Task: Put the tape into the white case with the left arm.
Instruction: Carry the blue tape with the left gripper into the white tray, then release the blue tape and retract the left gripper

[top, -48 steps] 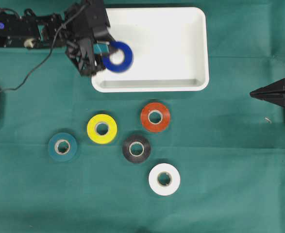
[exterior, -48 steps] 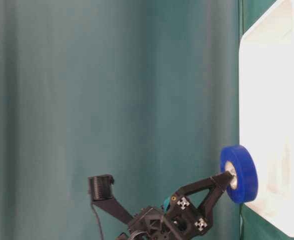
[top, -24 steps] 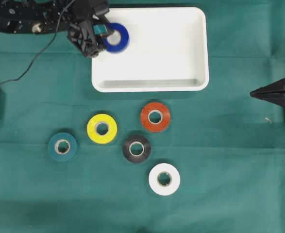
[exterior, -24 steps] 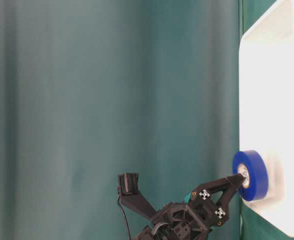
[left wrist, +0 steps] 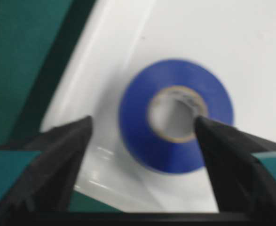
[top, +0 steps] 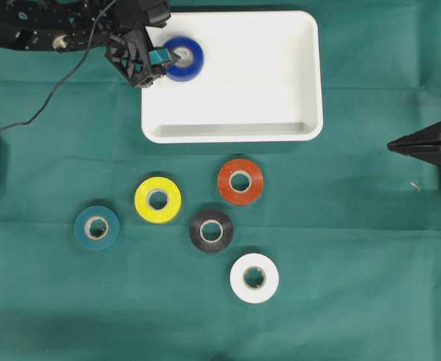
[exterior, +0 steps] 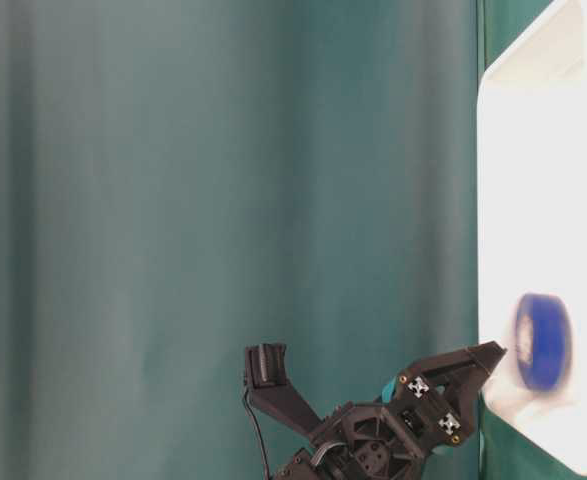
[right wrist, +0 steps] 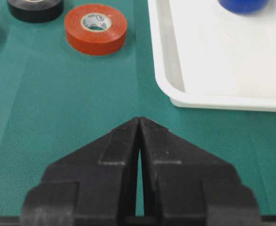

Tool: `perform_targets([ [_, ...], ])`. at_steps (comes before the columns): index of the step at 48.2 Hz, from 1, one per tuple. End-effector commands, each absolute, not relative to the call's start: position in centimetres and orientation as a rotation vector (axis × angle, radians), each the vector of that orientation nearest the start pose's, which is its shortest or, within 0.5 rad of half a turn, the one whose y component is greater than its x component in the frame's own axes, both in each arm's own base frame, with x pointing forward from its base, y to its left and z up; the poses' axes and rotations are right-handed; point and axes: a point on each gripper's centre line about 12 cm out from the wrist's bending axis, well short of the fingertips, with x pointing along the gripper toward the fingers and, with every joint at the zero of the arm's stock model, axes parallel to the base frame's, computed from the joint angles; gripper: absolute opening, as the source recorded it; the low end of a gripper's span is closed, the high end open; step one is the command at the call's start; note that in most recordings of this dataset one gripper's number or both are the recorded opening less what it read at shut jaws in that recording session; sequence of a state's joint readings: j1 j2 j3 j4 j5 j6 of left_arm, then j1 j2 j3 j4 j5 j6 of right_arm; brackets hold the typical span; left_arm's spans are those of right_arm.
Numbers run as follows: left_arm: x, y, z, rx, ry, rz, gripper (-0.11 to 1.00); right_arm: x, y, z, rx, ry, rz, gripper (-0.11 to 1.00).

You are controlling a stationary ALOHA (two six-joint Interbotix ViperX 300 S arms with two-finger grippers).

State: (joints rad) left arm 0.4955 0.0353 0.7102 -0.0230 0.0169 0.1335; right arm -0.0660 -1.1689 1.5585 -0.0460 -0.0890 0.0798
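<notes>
Lying loose in the white case [top: 280, 75] near its corner, blue tape [top: 183, 59] likely handling as light, stiff, rollable, best pinched across the ring wall; left gripper [top: 160, 62] spreading wide, holding nothing.

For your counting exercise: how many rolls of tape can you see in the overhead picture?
6. The blue roll lies in the white case; red, yellow, teal, black and white rolls lie on the cloth.
</notes>
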Motion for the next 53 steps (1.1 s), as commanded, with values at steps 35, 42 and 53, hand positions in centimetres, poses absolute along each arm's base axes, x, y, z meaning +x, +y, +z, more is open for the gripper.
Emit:
perform_targets([
  [35, 33.3, 7.7, 20.2, 0.019, 0.596, 0.194, 0.88, 13.9, -1.0, 15.5, 0.045, 0.279, -0.073, -0.09],
  [42, 32.4, 4.7, 21.0, 0.015, 0.550, 0.124, 0.88, 13.9, -1.0, 15.5, 0.044, 0.281, -0.074, -0.09],
  [53, 30.3, 1.4, 21.2, -0.023, 0.498, 0.048, 0.88, 13.9, -1.0, 15.5, 0.044, 0.279, -0.076, -0.09],
])
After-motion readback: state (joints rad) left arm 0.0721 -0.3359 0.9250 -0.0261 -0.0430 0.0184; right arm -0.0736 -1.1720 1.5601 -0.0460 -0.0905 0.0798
